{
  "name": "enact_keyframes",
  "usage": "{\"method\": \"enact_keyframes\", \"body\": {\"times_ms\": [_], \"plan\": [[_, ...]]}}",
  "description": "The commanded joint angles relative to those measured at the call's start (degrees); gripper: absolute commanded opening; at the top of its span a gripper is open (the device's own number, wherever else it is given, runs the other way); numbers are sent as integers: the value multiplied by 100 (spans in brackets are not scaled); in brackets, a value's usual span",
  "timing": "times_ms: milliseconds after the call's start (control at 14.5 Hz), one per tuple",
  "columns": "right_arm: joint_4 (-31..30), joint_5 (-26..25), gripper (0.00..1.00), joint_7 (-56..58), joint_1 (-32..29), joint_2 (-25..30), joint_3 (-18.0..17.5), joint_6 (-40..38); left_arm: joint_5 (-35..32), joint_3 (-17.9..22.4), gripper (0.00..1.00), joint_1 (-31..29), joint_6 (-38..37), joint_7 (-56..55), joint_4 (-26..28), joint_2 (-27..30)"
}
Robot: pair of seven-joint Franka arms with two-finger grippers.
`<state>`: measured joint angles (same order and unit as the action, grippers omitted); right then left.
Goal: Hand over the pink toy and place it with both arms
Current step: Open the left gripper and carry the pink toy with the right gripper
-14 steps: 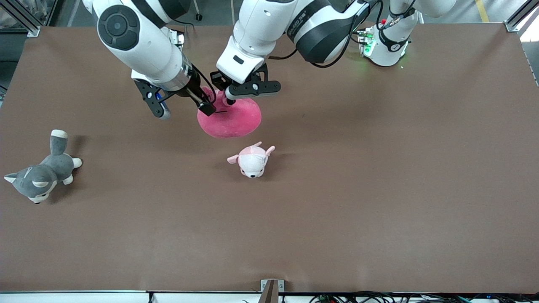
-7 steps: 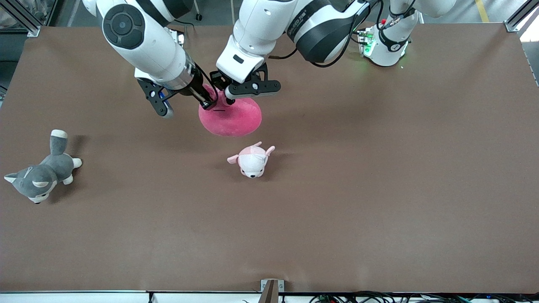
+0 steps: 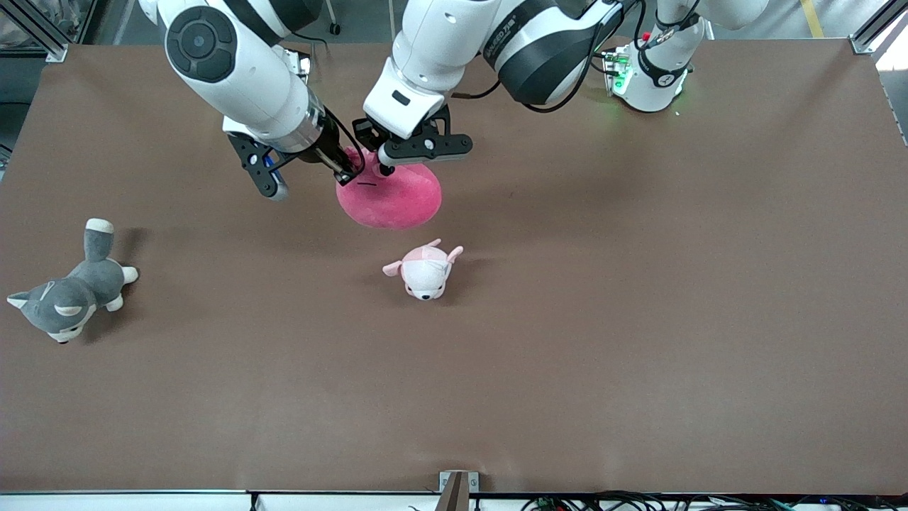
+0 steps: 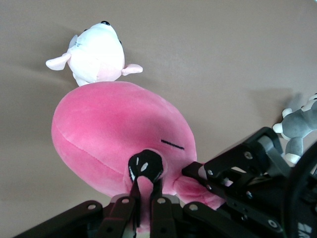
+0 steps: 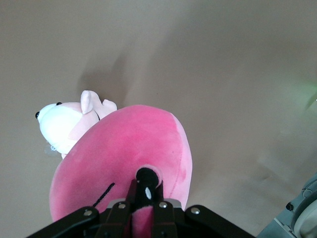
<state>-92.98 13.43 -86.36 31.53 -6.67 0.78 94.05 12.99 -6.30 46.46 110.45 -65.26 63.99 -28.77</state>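
Right now I see the husky plush [image 3: 67,292] toward the right arm's end of the tabletop [image 3: 638,319]. My right gripper [image 3: 345,172] and left gripper [image 3: 384,167] are both clamped on the pink toy [image 3: 394,199], held above the tabletop near the puppy plush [image 3: 424,270].

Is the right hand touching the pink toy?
Touching. The right wrist view shows the right hand shut on pink plush beside a dark eye of the pink toy. The left hand pinches it too.
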Motion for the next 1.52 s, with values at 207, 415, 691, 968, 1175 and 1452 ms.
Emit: {"method": "enact_keyframes", "body": {"times_ms": [207, 415, 691, 968, 1175, 1452], "plan": [[-185, 108, 1, -30, -24, 175, 37, 52, -120, 94, 100, 56, 12, -304, -88, 205], [-220, 46, 1, 66, -154, 175, 54, 61, -341, 50, 100, 56, -32, -330, -53, 442], [-886, 11, 1, 1267, -856, 193, 63, 534, -367, 50, 100, -14, -329, -304, -36, 881], [-1625, 11, 1, 2306, -1621, 184, 63, 1193, -376, 94, 100, -285, -1269, -59, -18, 1329], [-2065, 11, 2, 3219, -2140, 184, 63, 1554, -367, 85, 100, -742, -2147, 686, 8, 1690], [-2346, 11, 2, 4161, -2616, 114, 63, 1949, -376, 85, 100, -1471, -3106, 1908, 96, 2103]]}}
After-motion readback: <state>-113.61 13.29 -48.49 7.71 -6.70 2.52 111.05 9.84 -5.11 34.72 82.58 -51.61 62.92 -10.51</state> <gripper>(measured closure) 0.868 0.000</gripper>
